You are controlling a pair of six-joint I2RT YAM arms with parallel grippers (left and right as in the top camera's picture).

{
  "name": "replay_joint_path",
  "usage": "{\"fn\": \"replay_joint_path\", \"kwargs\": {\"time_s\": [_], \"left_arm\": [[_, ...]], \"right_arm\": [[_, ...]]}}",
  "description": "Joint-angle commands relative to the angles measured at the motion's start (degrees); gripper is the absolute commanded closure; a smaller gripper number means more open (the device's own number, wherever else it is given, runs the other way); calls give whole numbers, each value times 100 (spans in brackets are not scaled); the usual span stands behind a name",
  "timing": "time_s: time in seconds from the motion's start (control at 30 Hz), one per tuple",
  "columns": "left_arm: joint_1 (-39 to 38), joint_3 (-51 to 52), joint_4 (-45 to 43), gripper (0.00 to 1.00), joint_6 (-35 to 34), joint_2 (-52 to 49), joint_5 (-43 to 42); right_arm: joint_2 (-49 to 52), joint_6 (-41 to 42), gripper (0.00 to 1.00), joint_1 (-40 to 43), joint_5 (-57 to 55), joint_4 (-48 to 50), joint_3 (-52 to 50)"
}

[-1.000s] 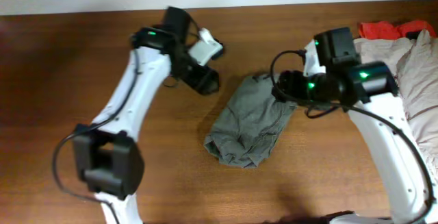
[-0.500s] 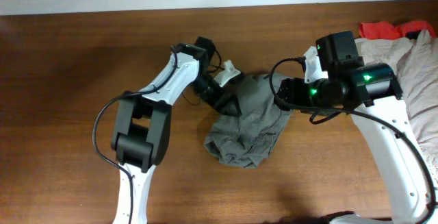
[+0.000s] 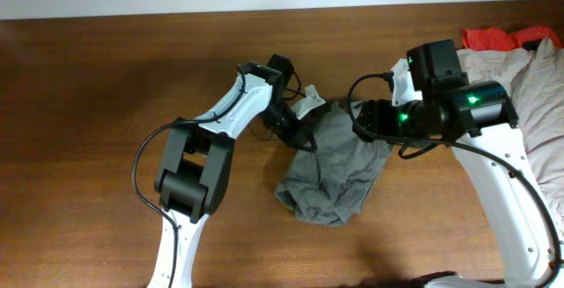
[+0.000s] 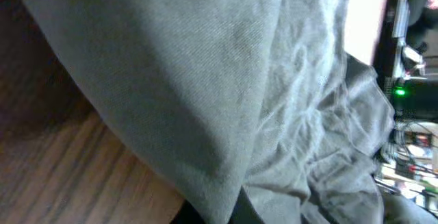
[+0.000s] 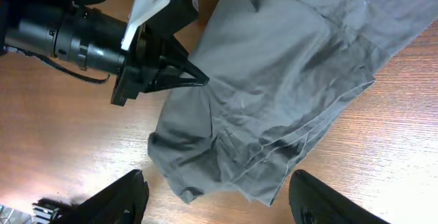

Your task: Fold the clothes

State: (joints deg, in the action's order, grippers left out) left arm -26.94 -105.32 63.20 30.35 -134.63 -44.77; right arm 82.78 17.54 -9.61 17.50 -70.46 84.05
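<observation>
On the bench (image 3: 88,103), the grey-olive shorts (image 3: 339,169) lie crumpled mid-frame. The left jaws, wide a moment ago, now pinch their upper-left edge; the right jaws hang wide and empty above. Folding can probably begin.

One pair of shorts (image 3: 339,178), one beige garment (image 3: 529,85), one red cloth (image 3: 493,37), one counter (image 3: 88,103); two pincers: left pincer (image 5: 202,79), right pincer (image 5: 219,196).

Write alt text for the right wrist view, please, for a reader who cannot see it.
The left gripper is shut on an edge of the crumpled grey-olive cotton shorts lying on the brown wooden table. The right gripper hangs open above.
</observation>
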Motion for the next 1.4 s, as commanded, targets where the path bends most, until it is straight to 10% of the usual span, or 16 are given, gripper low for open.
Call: {"fn": "replay_joint_path", "kwargs": {"time_s": [0.0,0.37,0.9,1.37], "left_arm": [[15,-26,173,100,505,-79,-710],[1246,-28,133,99,-313,-63,-1045],[4553,-26,-118,99,-3880,-63,1858],[6592,-26,551,99,-5071,-63,3003]], "right_arm": [[-85,-61,29,31,28,-11,15],[-85,-83,32,31,26,-94,15],[-85,-85,32,31,24,-92,15],[-85,-127,32,31,-13,-70,15]]}}
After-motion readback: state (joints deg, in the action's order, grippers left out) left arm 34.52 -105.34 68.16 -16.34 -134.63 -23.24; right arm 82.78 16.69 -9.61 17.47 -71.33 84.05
